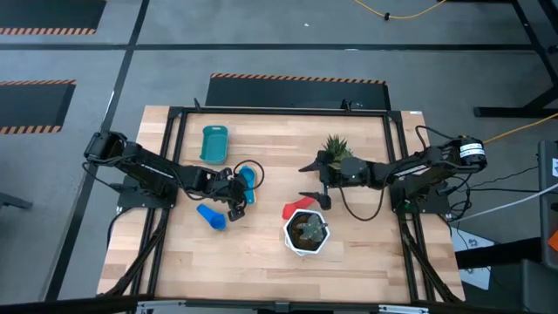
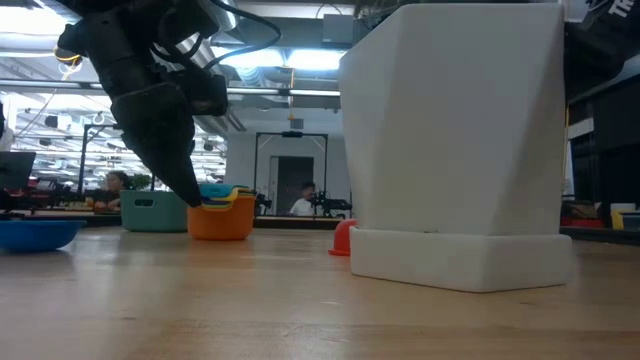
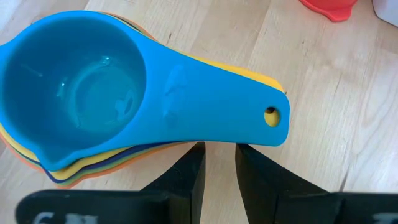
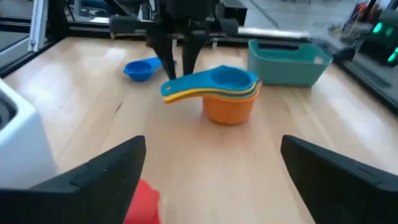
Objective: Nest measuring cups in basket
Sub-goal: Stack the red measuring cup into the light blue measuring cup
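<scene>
Stacked measuring cups [image 4: 224, 93] awaiting transfer to the basket [image 4: 287, 62].
Left gripper [image 3: 219, 158] stands narrow beside their handles; right gripper [image 4: 211, 177] gapes wide, empty.

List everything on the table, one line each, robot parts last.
nested cup stack: one, light blue on top, yellow between, orange at the bottom; table middle, beside the basket
loose dark blue cup: one, near the left arm
red cup: one, beside the pot
basket: one, teal, far left, empty
plant pot: one, white, hexagonal, front middle
spiky plant: one, green, by the right arm
left tool: at the stack's handles
right tool: open, above the red cup
</scene>
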`<state>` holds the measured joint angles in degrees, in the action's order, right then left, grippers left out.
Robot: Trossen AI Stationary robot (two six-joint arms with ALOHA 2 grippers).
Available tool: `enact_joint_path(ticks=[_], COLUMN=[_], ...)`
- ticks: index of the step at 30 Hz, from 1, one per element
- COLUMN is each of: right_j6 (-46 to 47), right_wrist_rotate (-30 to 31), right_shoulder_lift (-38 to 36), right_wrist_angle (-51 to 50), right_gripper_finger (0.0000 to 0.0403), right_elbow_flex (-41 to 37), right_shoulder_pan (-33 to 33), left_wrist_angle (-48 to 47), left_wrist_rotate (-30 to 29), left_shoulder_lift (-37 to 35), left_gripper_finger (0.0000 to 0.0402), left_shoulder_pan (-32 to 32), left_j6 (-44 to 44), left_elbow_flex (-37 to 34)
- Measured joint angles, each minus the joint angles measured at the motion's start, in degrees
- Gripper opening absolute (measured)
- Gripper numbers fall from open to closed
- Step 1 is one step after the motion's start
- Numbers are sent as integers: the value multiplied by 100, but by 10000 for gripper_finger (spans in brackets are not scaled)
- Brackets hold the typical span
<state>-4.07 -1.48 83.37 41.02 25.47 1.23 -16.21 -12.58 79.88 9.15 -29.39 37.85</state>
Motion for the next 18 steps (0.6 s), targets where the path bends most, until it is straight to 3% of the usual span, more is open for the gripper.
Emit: enact_joint_path(ticks=[7, 12, 18], right_j6=[371, 355, 366], right_wrist_rotate=[-92, -1204, -1268], right_shoulder_lift=[130, 533, 739], right_wrist_angle=[-1032, -871, -903], right_gripper_finger=[366, 366, 366], right_elbow_flex=[-2, 2, 2], right_shoulder_pan=[126, 240, 247], left_wrist_angle=[-1, 0, 3], left_wrist_rotate=[0, 0, 0], left_shoulder_lift=[0, 0, 0], left_gripper_finger=[81, 81, 82], left_shoulder_pan=[-1, 0, 0], left_j6=[0, -2, -2], left_elbow_flex=[0, 0, 0])
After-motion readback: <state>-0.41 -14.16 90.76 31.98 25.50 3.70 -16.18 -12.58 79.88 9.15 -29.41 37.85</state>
